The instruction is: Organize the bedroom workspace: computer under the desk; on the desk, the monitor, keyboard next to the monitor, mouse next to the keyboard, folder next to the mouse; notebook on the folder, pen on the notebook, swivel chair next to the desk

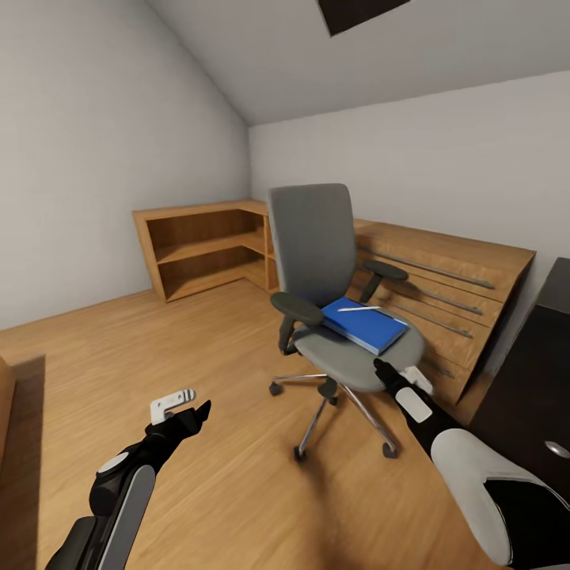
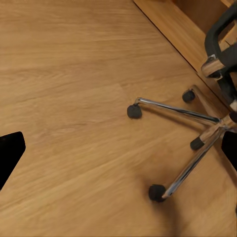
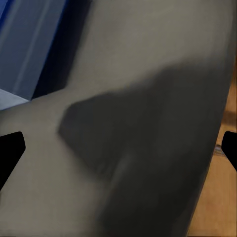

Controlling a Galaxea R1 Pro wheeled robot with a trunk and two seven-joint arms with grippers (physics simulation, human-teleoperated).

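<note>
While left claw (image 1: 190, 405) hovers, right claw (image 1: 396, 378) overhangs swivel chair (image 1: 332, 277)

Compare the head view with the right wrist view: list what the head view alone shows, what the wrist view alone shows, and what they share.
Head view alone: the swivel chair's backrest, armrests and chrome base, the pen lying on the blue folder, the wooden corner shelf, the left gripper over bare floor, and the black desk at the right edge.

Right wrist view alone: a close look at the seat's surface with a dark shadow across it.

Both: the grey seat, the folder's edge and the wooden drawer fronts.
</note>
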